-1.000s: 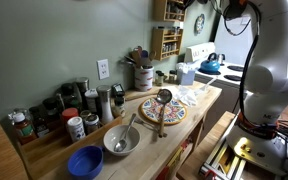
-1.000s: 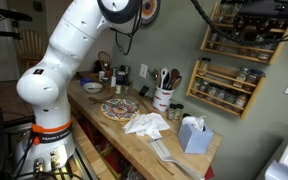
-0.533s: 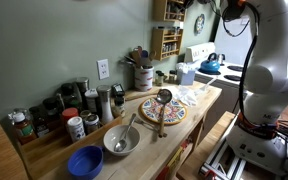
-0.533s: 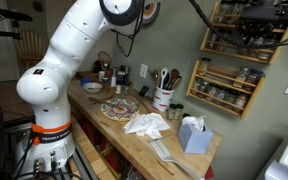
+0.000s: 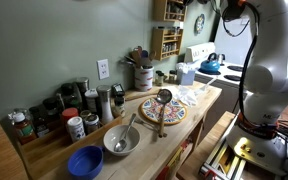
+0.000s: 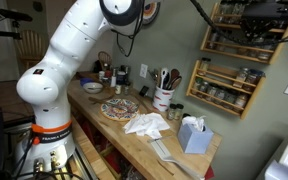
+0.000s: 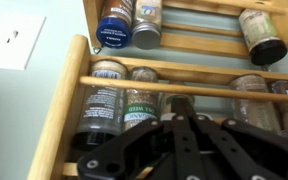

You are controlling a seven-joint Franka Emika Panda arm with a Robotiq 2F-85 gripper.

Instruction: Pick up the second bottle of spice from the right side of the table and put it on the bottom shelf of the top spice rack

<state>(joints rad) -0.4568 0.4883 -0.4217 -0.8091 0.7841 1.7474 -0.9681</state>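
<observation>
**Gripper** (image 7: 181, 110): black, entering from the bottom edge of the wrist view, its fingers drawn close together at the tips. Whether anything lies between them, and whether the fingers are clamped on a bottle, cannot be told. In an exterior view the gripper (image 6: 252, 14) hangs high up, directly in front of the top spice rack (image 6: 246, 35).

**Bottom shelf** (image 6: 242, 52): thin wooden ledge, just below the gripper.

**Immediately left of the fingertips:** two labelled spice jars, (image 7: 106, 95) and (image 7: 142, 100), side by side behind a wooden rail, the nearer one just beside the fingers.

**Right of the fingertips:** a pale jar (image 7: 246, 95) behind the same rail.

**Beyond the gripper, upper part of the wrist view:** a blue-capped jar (image 7: 114, 30), a silver-capped jar (image 7: 147, 22) and a dark-capped jar (image 7: 262, 35).

**Edges:** wooden side post (image 7: 69, 110) well left of the gripper. There is little open room between the jars on either side.

**Desk** (image 5: 154, 135): far below the gripper, with a cluster of spice bottles (image 5: 69, 112) at the wall.
</observation>
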